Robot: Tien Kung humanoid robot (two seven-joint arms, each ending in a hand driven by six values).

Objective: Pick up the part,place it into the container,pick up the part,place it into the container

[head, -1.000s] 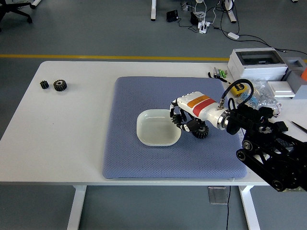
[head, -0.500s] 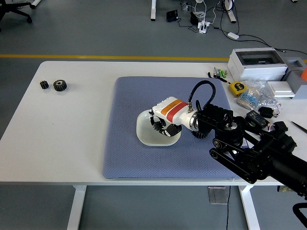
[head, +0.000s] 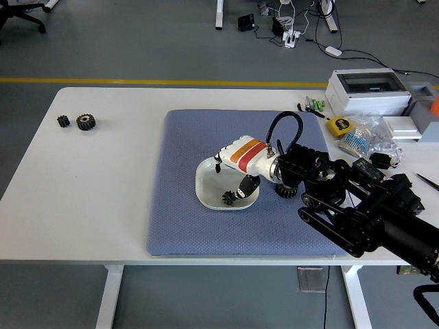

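Your right hand (head: 236, 164) hangs over the white dish (head: 206, 188) in the middle of the frame, on the blue mat (head: 185, 226). One small black gear (head: 228, 198) lies inside the dish, near its lower right rim, just under one finger. It looks released: the fingers seem loose and hold nothing, though a fingertip may touch the gear; I cannot tell for sure. The hand is low over the dish, probably so that the gear drops a short way and does not bounce out.

A second, larger gear (head: 287, 190) lies on the mat just right of the dish, partly hidden behind the wrist. I judge this is the next part to pick, so one placing is done and one is left.

Two more gears (head: 77, 122) are far away on the tabletop (head: 82, 205), in the upper left. The left arm is not in view.
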